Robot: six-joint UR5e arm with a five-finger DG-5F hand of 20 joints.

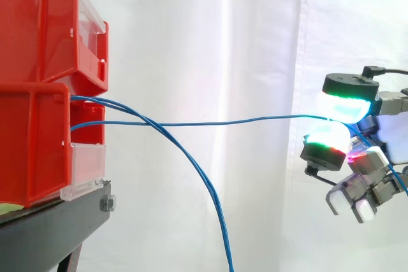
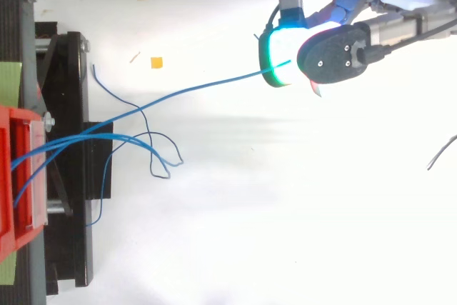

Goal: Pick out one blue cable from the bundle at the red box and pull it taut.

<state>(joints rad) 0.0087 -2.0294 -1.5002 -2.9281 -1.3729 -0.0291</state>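
- Side view: one thin blue cable runs almost level from the stacked red plastic bins to the robot's hand. It is pinched between two glowing pads, so it alone draws tight. The other blue cables sag downward.
- Top view: the hand sits well apart from the bins, fingers curled on that cable. The cable bows slightly, so it is probably not quite taut.

Red bins: cut off by left edge. Hanging blue cables: lower ends run past bottom edge, side view. Taut blue cable: runs on past robot hand pads and out of right edge, side view.
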